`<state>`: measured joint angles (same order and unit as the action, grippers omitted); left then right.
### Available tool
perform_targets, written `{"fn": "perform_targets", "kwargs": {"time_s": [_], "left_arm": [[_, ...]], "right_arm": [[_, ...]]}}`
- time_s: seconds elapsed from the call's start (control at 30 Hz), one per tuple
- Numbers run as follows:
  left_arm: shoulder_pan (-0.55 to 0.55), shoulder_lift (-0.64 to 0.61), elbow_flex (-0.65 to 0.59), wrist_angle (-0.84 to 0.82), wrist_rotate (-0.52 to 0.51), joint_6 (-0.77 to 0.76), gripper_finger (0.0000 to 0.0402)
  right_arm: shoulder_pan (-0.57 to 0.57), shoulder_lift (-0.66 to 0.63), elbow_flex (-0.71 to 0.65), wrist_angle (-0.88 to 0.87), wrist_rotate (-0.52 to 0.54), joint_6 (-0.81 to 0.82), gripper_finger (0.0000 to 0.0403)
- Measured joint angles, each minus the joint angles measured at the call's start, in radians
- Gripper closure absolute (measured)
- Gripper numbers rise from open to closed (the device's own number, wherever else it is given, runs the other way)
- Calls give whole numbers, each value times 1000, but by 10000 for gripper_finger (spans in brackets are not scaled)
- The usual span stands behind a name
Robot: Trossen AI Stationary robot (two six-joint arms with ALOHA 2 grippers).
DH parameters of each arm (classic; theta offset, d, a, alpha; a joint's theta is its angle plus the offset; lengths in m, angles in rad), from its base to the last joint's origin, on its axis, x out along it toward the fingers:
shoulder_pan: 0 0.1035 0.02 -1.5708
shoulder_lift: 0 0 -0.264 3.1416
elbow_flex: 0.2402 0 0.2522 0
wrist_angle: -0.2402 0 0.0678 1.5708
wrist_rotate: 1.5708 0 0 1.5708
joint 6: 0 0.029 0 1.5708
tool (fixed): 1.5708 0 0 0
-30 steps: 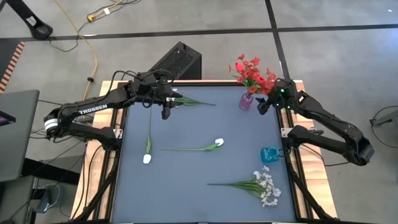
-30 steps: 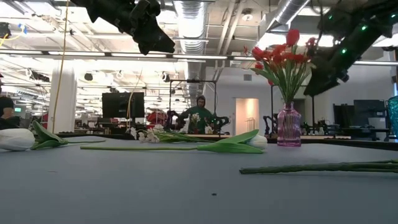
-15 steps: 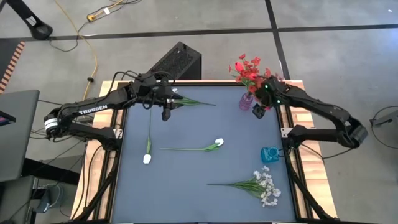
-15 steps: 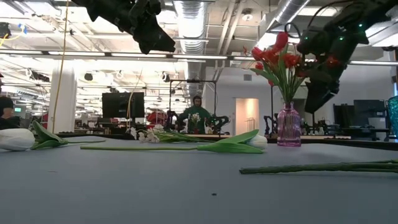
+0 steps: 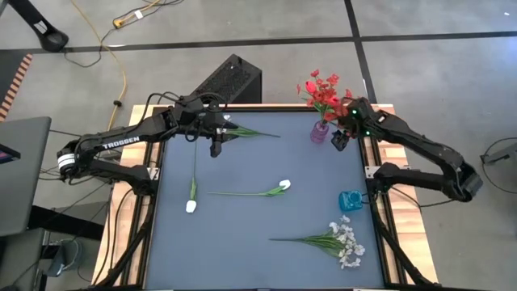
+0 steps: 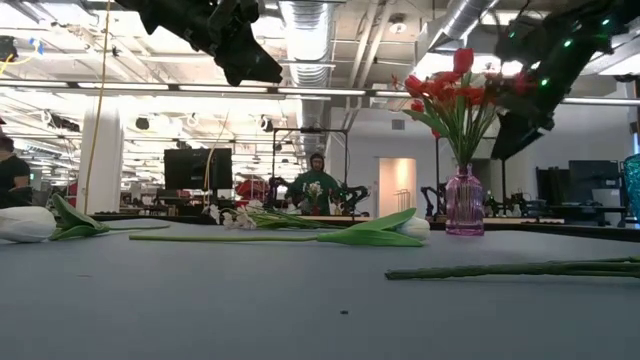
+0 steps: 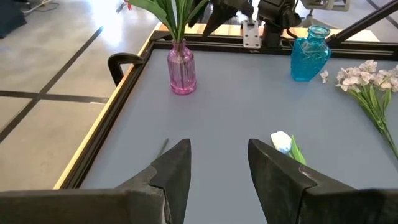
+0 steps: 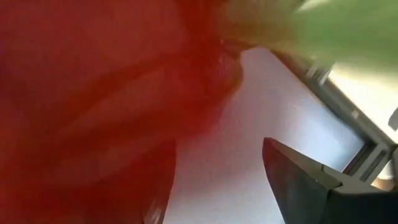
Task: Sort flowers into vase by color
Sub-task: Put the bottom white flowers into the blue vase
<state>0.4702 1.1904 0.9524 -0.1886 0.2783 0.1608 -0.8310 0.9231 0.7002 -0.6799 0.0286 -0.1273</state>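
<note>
Red flowers (image 5: 325, 93) stand in a purple vase (image 5: 320, 132) at the table's far right, stems inside it. My right gripper (image 5: 339, 140) hovers open just right of the bunch. In the right wrist view a red blossom (image 8: 93, 93) fills the picture and hides one finger. My left gripper (image 5: 215, 148) hangs open and empty above the far left. Two white tulips (image 5: 284, 186) (image 5: 191, 206) and a white spray (image 5: 346, 242) lie flat. A green stem (image 5: 254, 132) lies by the left gripper, its head hidden under that arm. My right gripper stands close against the red blossoms (image 6: 450, 95) above the vase, with one finger (image 8: 298, 180) in the open beside them. The blossom hides the other finger, so I cannot tell whether it touches the flowers.
A blue vase (image 5: 350, 200) stands at the right edge, between the purple vase and the white spray. A black box (image 5: 230, 81) sits beyond the far edge. The raised table frame (image 7: 134, 81) runs round the mat. People show in the room behind.
My right gripper dipped down and left toward the purple vase, then drew back up and to the right. The red bunch leaned left as the gripper came in and has swung back upright.
</note>
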Motion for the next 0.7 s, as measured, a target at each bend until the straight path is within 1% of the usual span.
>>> {"fn": "perform_targets", "kwargs": {"time_s": [0.47, 0.6, 0.7], "left_arm": [[0, 0, 0, -2, -5, 0, 253], [0, 0, 0, -4, -5, -1, 253], [0, 0, 0, -4, -5, -6, 253]], "right_arm": [[0, -287, 0, 2, -7, -1, 138], [0, -359, 0, 2, -48, -4, 138], [0, -405, 0, 0, -59, -5, 138]]}}
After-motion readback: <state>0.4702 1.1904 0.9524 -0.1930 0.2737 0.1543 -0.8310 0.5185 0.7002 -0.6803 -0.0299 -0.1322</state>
